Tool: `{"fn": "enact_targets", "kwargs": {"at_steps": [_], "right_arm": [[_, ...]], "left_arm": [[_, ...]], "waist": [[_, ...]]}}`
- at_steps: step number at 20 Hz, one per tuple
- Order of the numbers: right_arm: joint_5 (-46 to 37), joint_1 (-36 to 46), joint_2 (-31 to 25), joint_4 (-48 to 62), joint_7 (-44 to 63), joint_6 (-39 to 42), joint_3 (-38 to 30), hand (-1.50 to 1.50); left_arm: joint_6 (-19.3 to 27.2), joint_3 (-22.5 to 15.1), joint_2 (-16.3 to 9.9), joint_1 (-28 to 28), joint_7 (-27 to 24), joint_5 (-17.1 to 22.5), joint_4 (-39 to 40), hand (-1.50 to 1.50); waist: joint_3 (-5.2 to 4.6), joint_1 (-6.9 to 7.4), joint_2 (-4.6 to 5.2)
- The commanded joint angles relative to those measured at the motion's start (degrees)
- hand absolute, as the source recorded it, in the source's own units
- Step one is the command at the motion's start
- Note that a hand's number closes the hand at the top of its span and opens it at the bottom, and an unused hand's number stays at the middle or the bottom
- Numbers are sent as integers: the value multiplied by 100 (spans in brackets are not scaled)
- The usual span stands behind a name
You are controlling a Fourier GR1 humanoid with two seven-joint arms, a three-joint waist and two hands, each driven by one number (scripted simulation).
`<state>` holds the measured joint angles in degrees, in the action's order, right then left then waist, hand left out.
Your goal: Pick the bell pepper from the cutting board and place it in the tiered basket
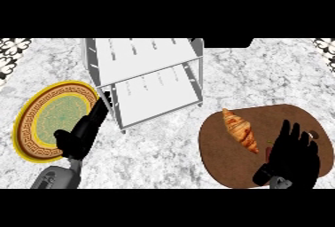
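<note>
The right robot hand (293,153) is spread over the board (219,153) at 4 o'clock, hiding the pepper (316,134) for grasping, while the left robot hand (83,133) rests open over the plate (39,115) at 9 o'clock.

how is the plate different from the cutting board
The plate is yellow-rimmed with a patterned brown band and green centre; the cutting board is plain dark brown. The plate lies left of the tiered basket, the cutting board to its right. The cutting board carries a croissant; nothing shows on the plate, though the left hand overlaps it. Both lie flat on the counter.
</note>
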<state>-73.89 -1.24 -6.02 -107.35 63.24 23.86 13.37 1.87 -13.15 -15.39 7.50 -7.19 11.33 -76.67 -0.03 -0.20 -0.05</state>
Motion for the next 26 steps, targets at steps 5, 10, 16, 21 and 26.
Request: {"fn": "enact_targets", "kwargs": {"at_steps": [5,10,16,21,26], "right_arm": [[-243,-278,175,409,-7,-202,-465,-150],[-122,-128,121,218,-349,141,-933,-150],[-362,-179,77,796,-1326,-1300,-734,150],[-472,55,185,308,-1097,-641,-512,150],[-731,40,192,986,-1240,-1442,-563,150]], "left_arm": [[-227,184,-3,-95,230,-23,-242,0],[-23,172,370,140,223,-343,42,0],[-263,469,291,174,258,-281,33,0],[-387,556,318,35,261,-466,5,0],[-350,369,557,-347,321,-703,-543,0]], "waist": [[3,14,3],[3,0,4],[4,12,6],[2,6,2],[3,24,3]]}}
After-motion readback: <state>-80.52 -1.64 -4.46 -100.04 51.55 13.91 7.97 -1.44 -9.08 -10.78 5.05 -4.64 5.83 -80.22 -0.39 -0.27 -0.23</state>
